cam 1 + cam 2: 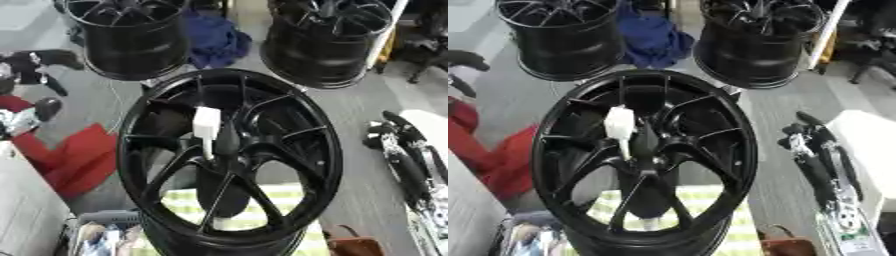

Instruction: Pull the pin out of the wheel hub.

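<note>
Standing in the middle of the nearest black wheel (pixel 229 160), the white pin (pixel 206 127) sits upright at its hub. Three wheels counted; no readable writing. Right hand (pixel 820 150) lies alongside, fingers straight; left hand (pixel 39 107) unclear, can't tell.

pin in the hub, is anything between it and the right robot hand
The wheel's spokes and rim lie between them. The white pin stands up from the centre of the near black wheel, its top exposed. The right robot hand rests off to the right, outside the rim, with open floor between rim and hand.
</note>
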`<state>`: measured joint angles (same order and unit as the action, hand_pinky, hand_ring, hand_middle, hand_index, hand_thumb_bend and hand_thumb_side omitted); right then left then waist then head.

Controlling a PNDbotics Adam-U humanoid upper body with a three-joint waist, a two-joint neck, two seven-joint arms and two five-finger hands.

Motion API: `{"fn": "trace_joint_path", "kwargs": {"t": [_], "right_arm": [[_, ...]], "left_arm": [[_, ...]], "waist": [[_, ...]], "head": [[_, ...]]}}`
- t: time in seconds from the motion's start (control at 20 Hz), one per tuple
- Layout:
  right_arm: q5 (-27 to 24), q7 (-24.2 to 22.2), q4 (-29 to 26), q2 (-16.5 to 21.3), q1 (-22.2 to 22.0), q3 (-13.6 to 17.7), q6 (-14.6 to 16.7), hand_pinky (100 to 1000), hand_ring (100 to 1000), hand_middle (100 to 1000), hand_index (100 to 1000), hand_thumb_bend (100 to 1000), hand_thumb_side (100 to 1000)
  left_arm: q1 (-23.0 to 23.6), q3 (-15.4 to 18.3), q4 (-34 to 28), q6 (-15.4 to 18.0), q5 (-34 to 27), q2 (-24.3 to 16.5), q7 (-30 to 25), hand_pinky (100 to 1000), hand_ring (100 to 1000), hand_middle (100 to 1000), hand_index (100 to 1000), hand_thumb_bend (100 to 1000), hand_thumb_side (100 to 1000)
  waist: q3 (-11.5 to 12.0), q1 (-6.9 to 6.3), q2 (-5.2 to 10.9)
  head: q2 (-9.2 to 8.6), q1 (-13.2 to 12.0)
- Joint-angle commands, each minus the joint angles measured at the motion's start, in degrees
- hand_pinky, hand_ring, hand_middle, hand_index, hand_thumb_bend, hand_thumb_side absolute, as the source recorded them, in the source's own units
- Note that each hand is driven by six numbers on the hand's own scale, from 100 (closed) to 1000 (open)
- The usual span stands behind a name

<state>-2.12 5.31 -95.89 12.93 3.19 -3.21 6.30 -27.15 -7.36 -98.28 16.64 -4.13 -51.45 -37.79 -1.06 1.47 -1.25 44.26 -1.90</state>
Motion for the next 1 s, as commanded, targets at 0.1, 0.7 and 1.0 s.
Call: {"fn": "trace_joint_path", "kwargs": {"t": [0.1,0.7,1.0], "right_arm": [[0.14,-0.44,-0.75,1.73,0.4,-0.26,0.05,709,610,634,884,100,579],[0.19,-0.52,-0.45,2.15,-0.33,-0.27,0.13,709,609,633,884,100,580],[0.11,-0.57,-0.39,1.99,-0.37,-0.32,0.2,709,609,633,884,100,579]], "left_arm": [[-9.3,-9.16,3.57,1.94,2.81,-3.12,-3.65,731,1000,870,995,433,668],[-25.13,-21.35,20.17,5.76,5.65,12.49,-11.73,729,1000,870,994,423,725],[-26.6,-21.51,26.09,6.69,5.83,17.35,-14.08,721,1000,864,993,401,743]], "waist": [[-0.22,-0.54,0.84],[-0.56,-1.12,1.18],[-0.78,-1.01,1.11]], "head": [[-0.14,-0.34],[-0.14,0.01],[-0.14,-0.16]]}}
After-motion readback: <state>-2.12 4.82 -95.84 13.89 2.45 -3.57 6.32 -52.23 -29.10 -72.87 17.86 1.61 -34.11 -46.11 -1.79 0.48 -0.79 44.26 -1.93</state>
